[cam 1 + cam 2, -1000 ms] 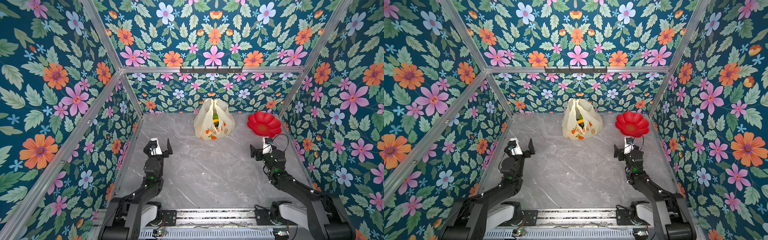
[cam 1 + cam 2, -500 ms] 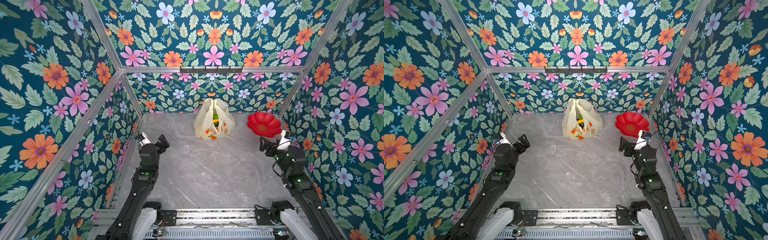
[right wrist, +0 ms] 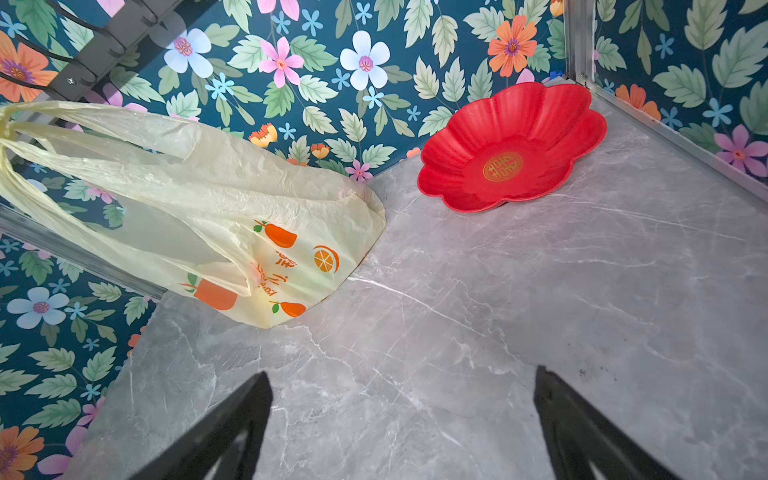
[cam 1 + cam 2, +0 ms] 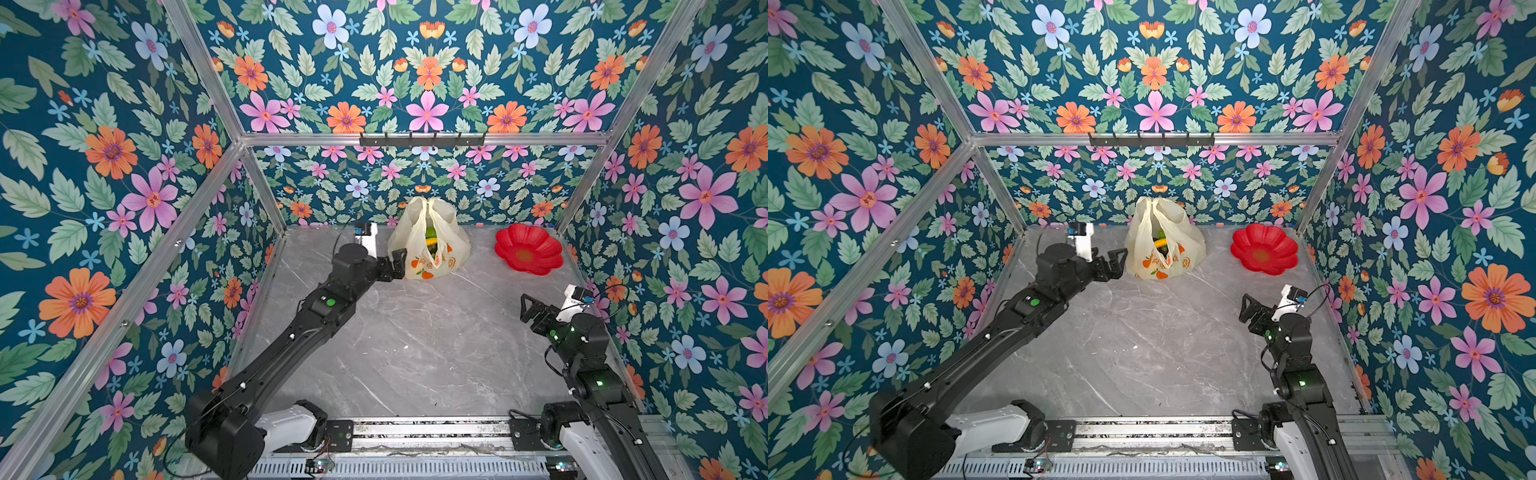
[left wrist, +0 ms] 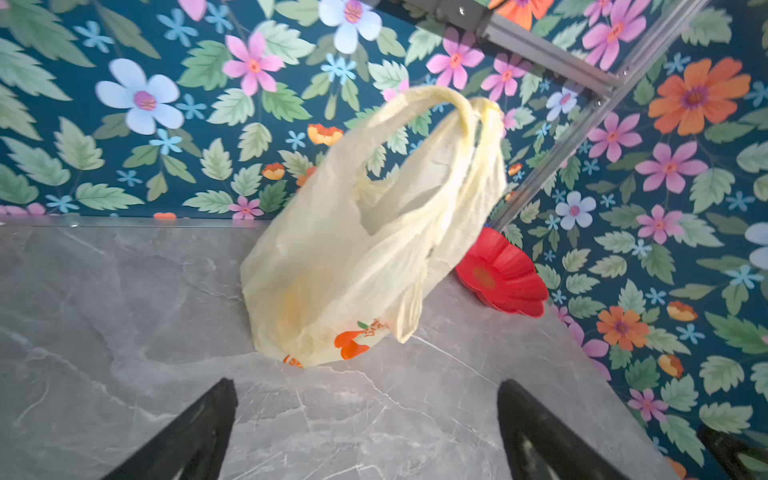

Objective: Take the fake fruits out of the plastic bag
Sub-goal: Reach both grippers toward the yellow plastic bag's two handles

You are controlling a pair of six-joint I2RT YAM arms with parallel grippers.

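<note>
While your left gripper [image 4: 395,265] hangs jaws apart, empty, just beside the plastic bag [image 4: 451,245] at the table's [image 4: 415,353] far edge, fake fruits [image 4: 430,240] inside, you're on approach: next pin a handle loop [image 5: 419,92] so the right gripper [image 4: 530,307], also spread, can reach in.

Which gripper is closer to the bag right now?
The left gripper, open, just beside the plastic bag; the right gripper, also open, sits well away from it with bare table between.

Both top views are looking down from six o'clock; both wrist cameras, lower, are facing bag [image 5: 353,249] and plate [image 3: 511,137].
</note>
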